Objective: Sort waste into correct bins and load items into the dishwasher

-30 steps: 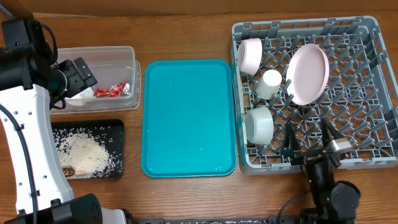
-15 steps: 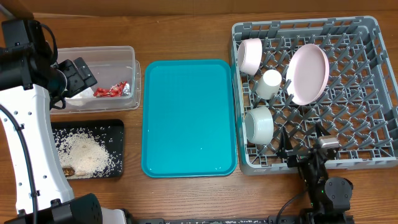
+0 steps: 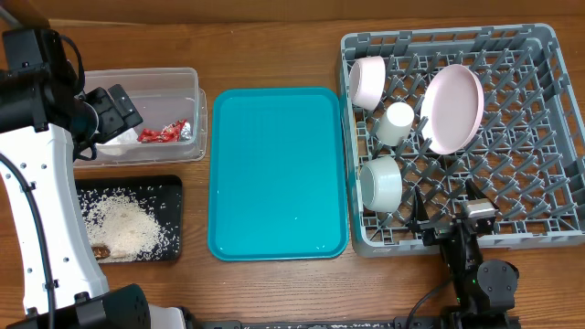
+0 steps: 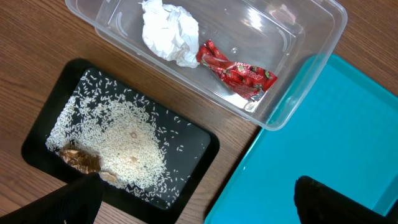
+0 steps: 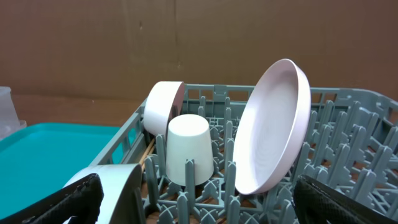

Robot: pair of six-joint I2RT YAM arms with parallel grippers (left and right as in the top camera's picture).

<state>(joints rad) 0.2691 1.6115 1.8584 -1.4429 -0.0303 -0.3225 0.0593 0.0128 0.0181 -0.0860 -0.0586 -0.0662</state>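
Overhead, both arms are hanging with jaws spread wide and gripping nothing. The left gripper (image 3: 117, 111) is hovering over the clear tub (image 3: 164, 78), where the crumpled napkin (image 4: 168, 31) and red wrapper (image 4: 239, 71) are lying, next to the black tray (image 3: 174, 187) holding the rice (image 4: 127, 146). The right gripper (image 3: 448, 212) is poising at the near edge of the grey dish rack (image 3: 548, 137), where a pink plate (image 3: 452, 108), white cup (image 3: 396, 123), pink bowl (image 3: 367, 80) and pale bowl (image 3: 381, 181) are standing among the pegs. The teal tray (image 3: 279, 174) is lying between bins and rack.

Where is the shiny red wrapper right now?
The red wrapper lies inside the clear tub, next to the crumpled white napkin. In the overhead view that tub sits left of the teal tray.
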